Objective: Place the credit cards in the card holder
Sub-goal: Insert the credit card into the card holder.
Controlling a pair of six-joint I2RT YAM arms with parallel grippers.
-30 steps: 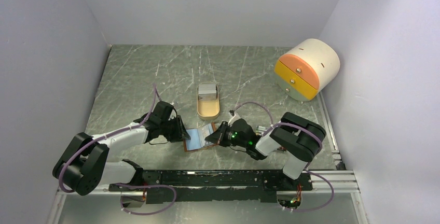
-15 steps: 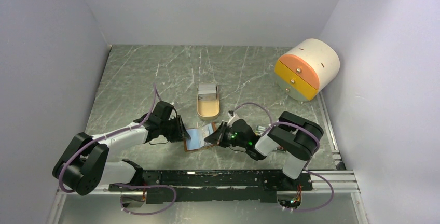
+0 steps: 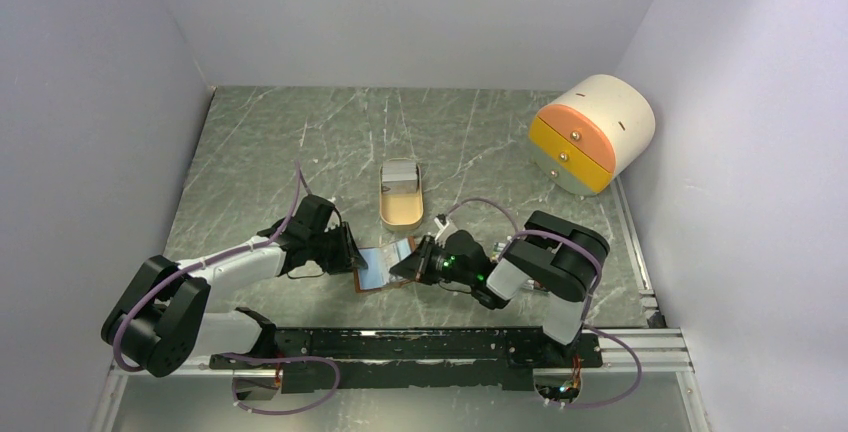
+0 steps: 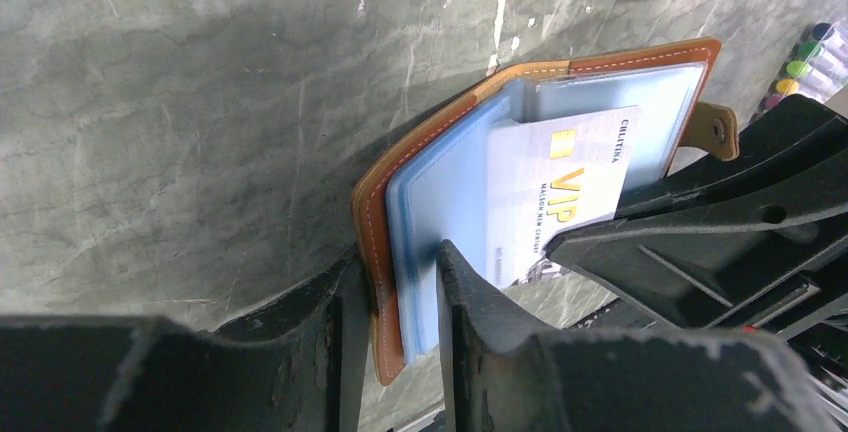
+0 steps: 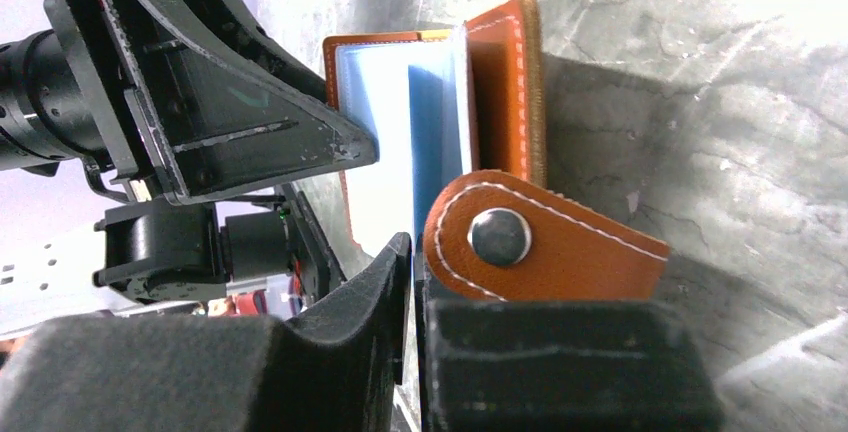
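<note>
The card holder, brown leather with light blue sleeves, lies open on the table between the two arms. My left gripper is shut on its near edge, pinching leather and sleeves together. A white credit card with gold VIP lettering lies partly inside a sleeve. My right gripper is shut on that card's free end, just beside the holder's snap tab. From above, the left gripper and the right gripper face each other across the holder.
A beige tray holding more cards sits just behind the holder. A round cream drawer unit with orange and yellow fronts stands at the back right. Coloured pens lie to the right of the holder.
The right arm has edged slightly left, bringing the card closer into the holder. The left arm and the holder have stayed put.
</note>
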